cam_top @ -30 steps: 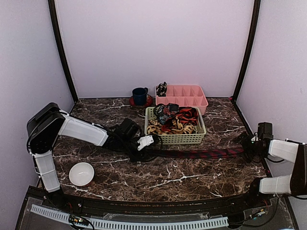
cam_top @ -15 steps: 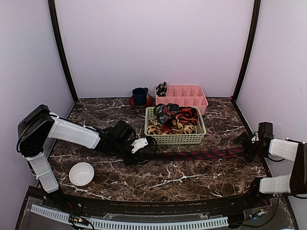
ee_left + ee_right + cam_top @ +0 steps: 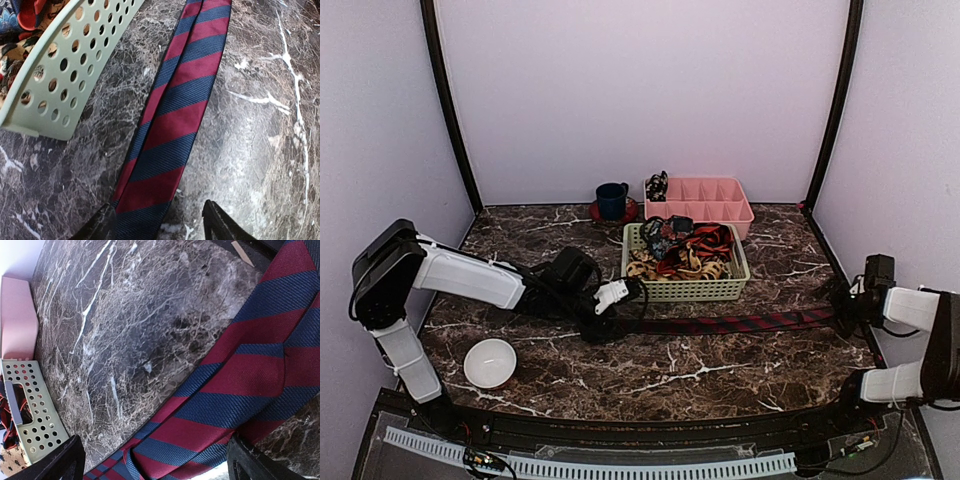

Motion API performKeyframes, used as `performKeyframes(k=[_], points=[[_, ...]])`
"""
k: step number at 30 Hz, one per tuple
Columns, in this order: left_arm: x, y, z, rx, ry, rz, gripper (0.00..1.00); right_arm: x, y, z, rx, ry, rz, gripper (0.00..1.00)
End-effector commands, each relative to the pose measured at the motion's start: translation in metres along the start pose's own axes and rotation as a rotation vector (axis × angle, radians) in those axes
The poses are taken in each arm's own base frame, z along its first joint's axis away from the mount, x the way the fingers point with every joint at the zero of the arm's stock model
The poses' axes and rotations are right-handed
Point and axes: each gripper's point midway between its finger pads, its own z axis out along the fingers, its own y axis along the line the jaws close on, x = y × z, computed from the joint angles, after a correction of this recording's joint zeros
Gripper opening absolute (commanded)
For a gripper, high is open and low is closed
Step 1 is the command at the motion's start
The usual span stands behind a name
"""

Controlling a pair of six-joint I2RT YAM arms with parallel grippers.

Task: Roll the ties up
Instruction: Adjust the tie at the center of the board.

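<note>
A long necktie of dark blue fabric with red diagonal stripes (image 3: 720, 323) lies flat and stretched out on the dark brown marbled bench (image 3: 670, 375). Its long axis runs left to right, roughly parallel to the near edge. It passes just in front of the pale green perforated plastic basket (image 3: 685, 291), which holds more ties in a heap.

The left end effector (image 3: 159, 216) sits at the tie's narrower end. Its jaws are parted and straddle the fabric without pinching it: the cloth lies against one finger (image 3: 102, 222), with bare bench between it and the other. From here the tie runs straight away from the fingertips, towards the bench's right edge.

The right end effector (image 3: 155, 450) is at the opposite, broader end near the right edge, spread wide with the fabric lying slack between its fingers.

Each arm therefore has one end within reach. A roll would most likely start at the narrow end, and the left arm is the one lined up on it, with the whole length lying ahead along its own pointing direction.
</note>
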Motion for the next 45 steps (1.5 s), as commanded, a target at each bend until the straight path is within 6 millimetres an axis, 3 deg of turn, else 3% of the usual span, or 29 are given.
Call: performKeyframes(k=[1, 7, 13, 17, 25, 31, 39, 41, 45], points=[[-0.021, -0.001, 0.016, 0.050, -0.045, 0.043, 0.62, 0.010, -0.027, 0.000, 0.094, 0.039, 0.019, 0.99], [-0.012, 0.002, 0.038, 0.061, 0.001, 0.053, 0.62, 0.007, -0.035, -0.001, 0.106, 0.037, 0.031, 0.99], [0.010, 0.002, 0.034, 0.058, 0.068, 0.021, 0.35, 0.000, -0.042, -0.002, 0.116, 0.031, 0.039, 0.99], [0.023, -0.002, 0.023, 0.056, 0.083, -0.007, 0.31, -0.004, -0.045, -0.004, 0.122, 0.023, 0.044, 0.99], [0.040, -0.008, 0.013, 0.048, 0.105, -0.053, 0.32, -0.006, -0.048, -0.006, 0.123, 0.020, 0.049, 0.98], [0.049, -0.010, 0.006, 0.033, 0.110, -0.071, 0.43, -0.006, -0.049, -0.005, 0.124, 0.020, 0.052, 0.98], [0.051, -0.012, 0.003, 0.034, 0.108, -0.084, 0.35, -0.008, -0.047, -0.005, 0.116, 0.018, 0.049, 0.98], [0.049, -0.012, 0.002, 0.032, 0.105, -0.085, 0.42, -0.008, -0.040, -0.006, 0.087, 0.024, 0.036, 0.98], [0.035, -0.006, -0.007, 0.004, 0.075, -0.086, 0.55, -0.010, -0.007, -0.018, -0.066, 0.022, -0.034, 1.00]])
